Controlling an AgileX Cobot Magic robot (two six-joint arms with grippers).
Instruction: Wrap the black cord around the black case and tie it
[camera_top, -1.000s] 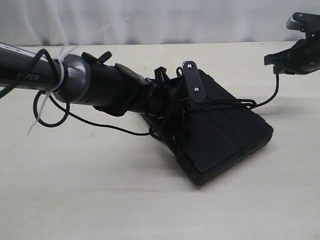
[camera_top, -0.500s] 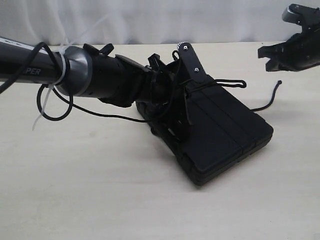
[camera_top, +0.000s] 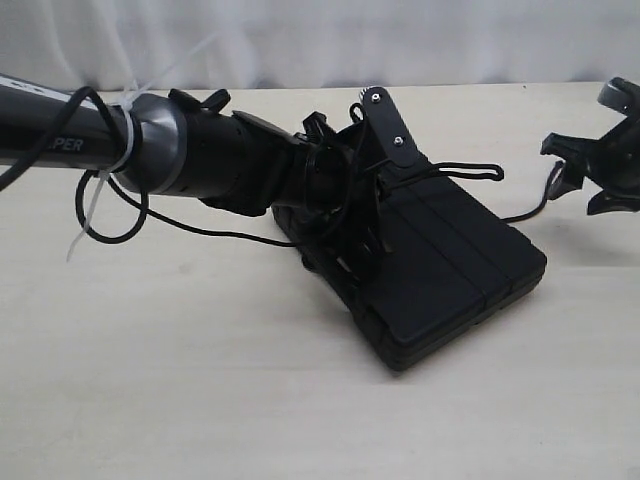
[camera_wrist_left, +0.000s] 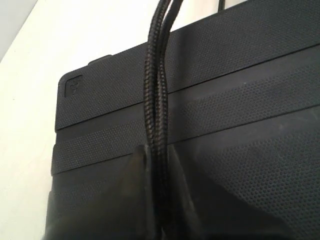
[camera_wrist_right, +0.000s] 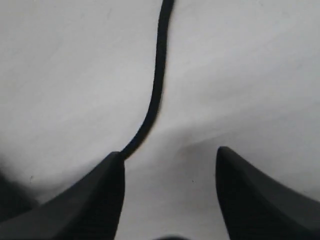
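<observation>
Matte black cord (camera_wrist_left: 157, 100) pinched in a slack loop over the black case (camera_top: 450, 270) by the left pincer (camera_wrist_left: 157, 152); right pincer (camera_top: 590, 175), 3 o'clock, open, seemingly for the loose end.

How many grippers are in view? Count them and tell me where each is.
2. The left gripper is clamped on the black cord over the black case; the right gripper hangs open above the table, right of the case.

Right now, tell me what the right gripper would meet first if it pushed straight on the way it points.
The right gripper, jaws open, would probably meet the black cord crossing the table near one finger, then the tabletop. Depth is unclear.
</observation>
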